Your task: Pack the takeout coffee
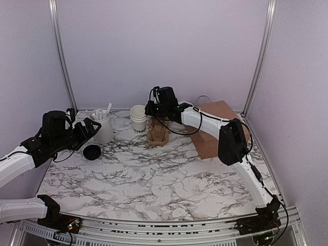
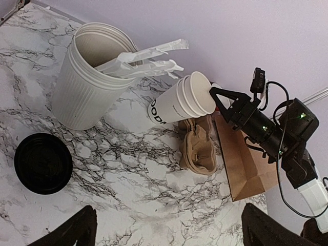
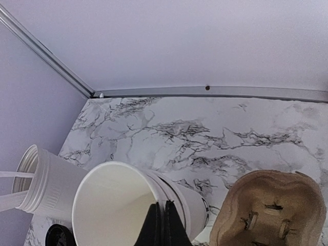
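right gripper [image 3: 161,209] clamped on rim of empty white paper cup [image 3: 110,200]; white canister [image 2: 87,89] holds wrapped sticks [image 2: 146,59]; round black plastic lid [image 2: 43,163] lies on marble table [image 1: 154,177]; left gripper [image 2: 168,218] wide open.

Robot lab booth, plain lilac walls [image 1: 164,51], aluminium frame posts [image 1: 63,56], marble-print tabletop [image 1: 164,179]

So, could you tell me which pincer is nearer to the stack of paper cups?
Right. The right pincer is shut on the rim of the top cup; the left pincer hangs open beyond the canister, near the lid.
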You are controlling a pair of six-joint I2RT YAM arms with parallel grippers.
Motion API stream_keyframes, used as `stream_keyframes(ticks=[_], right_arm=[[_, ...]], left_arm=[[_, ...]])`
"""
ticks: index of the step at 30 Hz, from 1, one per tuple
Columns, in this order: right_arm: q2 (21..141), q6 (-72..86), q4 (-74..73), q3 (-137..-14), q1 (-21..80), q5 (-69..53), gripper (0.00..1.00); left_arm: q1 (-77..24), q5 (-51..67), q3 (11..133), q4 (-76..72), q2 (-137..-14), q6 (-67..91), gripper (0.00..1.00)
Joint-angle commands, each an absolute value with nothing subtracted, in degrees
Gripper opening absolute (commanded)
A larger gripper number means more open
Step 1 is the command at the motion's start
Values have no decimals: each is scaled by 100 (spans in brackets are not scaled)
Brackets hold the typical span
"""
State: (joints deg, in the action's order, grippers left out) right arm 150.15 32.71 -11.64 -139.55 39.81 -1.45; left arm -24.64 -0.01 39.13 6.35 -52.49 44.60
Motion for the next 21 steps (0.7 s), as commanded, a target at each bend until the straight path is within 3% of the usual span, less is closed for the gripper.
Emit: stream_keyframes(ticks=[1,21], right_arm=[[14577,3166,-1532,-13946,4081,-224,0],[14099,3286,-2209,-13933,4245,-367,0]], left_arm=[[-2471,26,3903,730,-5312,4465,99],[-2476,130,3896,677,-5427,4561,99]])
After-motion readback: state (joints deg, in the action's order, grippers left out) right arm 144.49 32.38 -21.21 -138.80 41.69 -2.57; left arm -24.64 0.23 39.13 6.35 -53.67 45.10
